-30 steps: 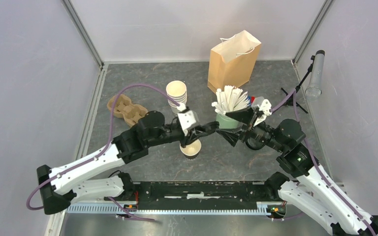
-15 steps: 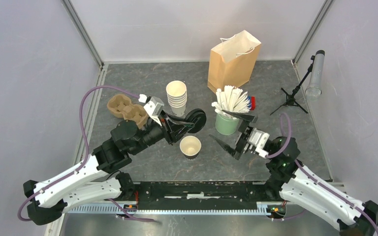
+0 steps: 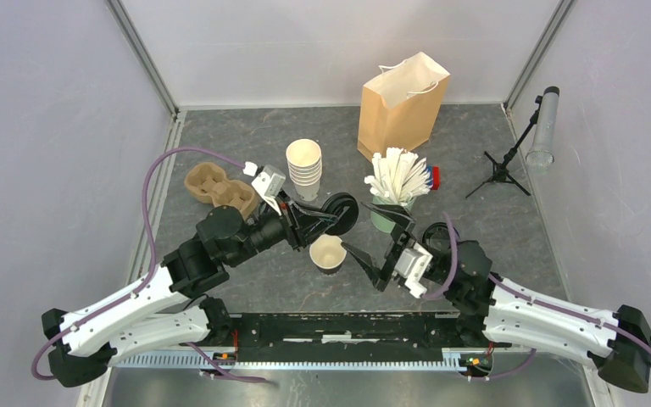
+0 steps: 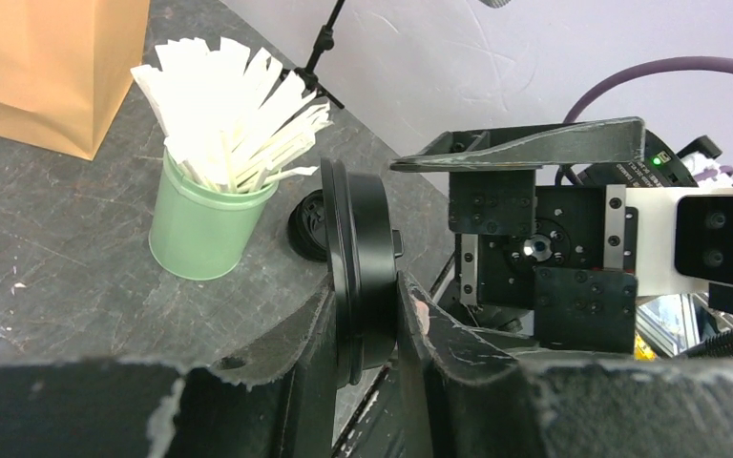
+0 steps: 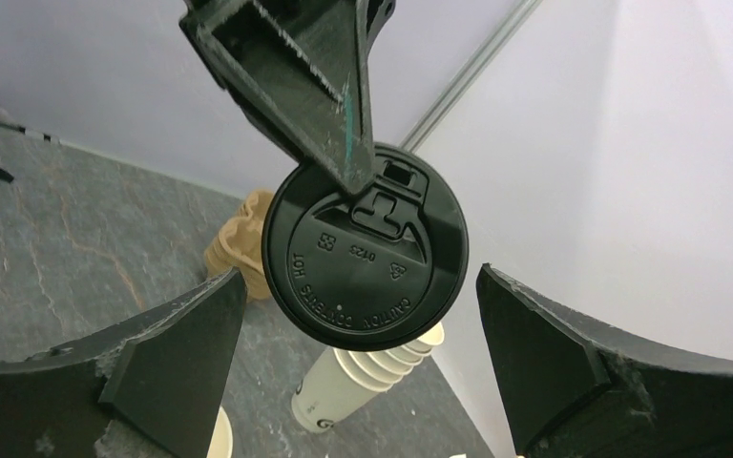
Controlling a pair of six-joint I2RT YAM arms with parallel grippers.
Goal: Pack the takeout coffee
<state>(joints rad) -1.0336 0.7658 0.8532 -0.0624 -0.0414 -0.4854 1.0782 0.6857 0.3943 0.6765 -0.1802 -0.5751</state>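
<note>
Lidding step: black lid [image 3: 340, 212] clamped edge-on in left gripper [image 4: 367, 329], near open paper cup [image 3: 328, 253] standing on table [image 3: 246, 136]; right gripper [image 3: 369, 233] spread empty, facing lid; next, probably closing right gripper on lid, then releasing left

The overhead camera is looking down on the grey tabletop [image 3: 246, 144], while both wrist cameras are closely facing one round black plastic lid [image 5: 365, 260].

White arm shells [image 3: 127, 309], black joints [image 3: 220, 227], purple cables [image 3: 147, 188]; black end effector fingers [image 4: 307, 377], seemingly chipped.
</note>
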